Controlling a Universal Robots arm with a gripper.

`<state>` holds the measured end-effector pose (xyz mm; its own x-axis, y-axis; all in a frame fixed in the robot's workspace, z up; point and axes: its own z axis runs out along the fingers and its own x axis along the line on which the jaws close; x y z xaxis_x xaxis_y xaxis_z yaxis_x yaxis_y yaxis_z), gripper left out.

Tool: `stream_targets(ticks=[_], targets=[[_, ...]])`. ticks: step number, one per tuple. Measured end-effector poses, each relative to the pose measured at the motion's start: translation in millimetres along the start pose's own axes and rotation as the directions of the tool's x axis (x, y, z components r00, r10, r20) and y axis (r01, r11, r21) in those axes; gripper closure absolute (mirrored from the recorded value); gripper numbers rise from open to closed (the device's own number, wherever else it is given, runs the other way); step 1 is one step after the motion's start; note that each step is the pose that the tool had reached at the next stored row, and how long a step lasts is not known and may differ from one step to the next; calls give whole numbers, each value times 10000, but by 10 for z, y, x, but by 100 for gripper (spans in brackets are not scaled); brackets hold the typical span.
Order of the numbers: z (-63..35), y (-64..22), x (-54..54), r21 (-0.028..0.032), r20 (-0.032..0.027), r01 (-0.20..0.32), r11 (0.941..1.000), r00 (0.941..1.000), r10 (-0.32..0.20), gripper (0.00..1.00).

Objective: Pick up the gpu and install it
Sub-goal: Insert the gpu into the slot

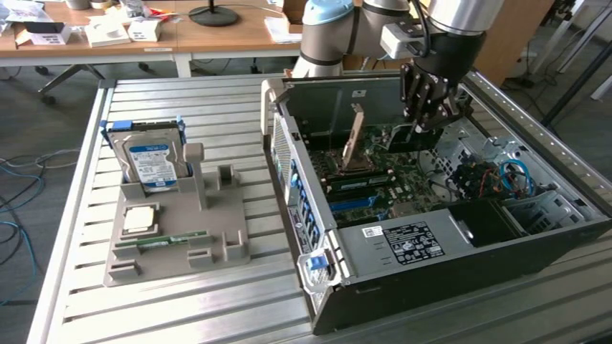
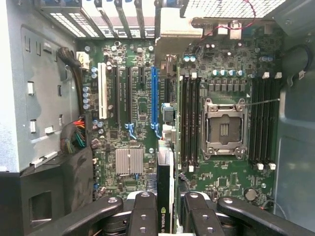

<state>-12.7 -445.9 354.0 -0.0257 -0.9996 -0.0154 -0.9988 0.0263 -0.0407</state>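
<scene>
The black fingers (image 2: 143, 216) are closed to a narrow gap on the thin, dark-edged gpu card (image 2: 165, 191). It sits edge-on between them inside the open black computer case (image 1: 478, 276), with the green motherboard (image 2: 138, 98) beyond the fingers.

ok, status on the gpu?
Gripper shut on gpu, over the open case. Card edge-on above the motherboard, not seated. Blue slot bare, nothing across it.
</scene>
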Motion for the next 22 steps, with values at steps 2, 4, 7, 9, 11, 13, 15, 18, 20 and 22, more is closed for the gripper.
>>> stream_targets(ticks=[2, 4, 7, 9, 11, 13, 15, 18, 20, 22], targets=[[8, 0, 15, 0, 2, 35, 10000, 10000, -35, 74], [19, 0, 25, 0, 7, 78, 10000, 10000, -78, 74], [40, 2, 34, -2, 8, 144, 9999, 9999, -144, 74], [61, 4, 37, -2, 9, 192, 9998, 9998, -192, 74], [84, 6, 40, -3, 10, 239, 9997, 9997, -239, 74], [108, 9, 41, -4, 12, 284, 9996, 9996, -284, 74], [133, 12, 43, -4, 14, 331, 9995, 9995, -331, 74], [168, 18, 46, -5, 18, 401, 9992, 9992, -401, 74], [193, 25, 49, -6, 20, 453, 9990, 9990, -453, 74], [218, 32, 51, -6, 22, 509, 9987, 9987, -509, 74]])
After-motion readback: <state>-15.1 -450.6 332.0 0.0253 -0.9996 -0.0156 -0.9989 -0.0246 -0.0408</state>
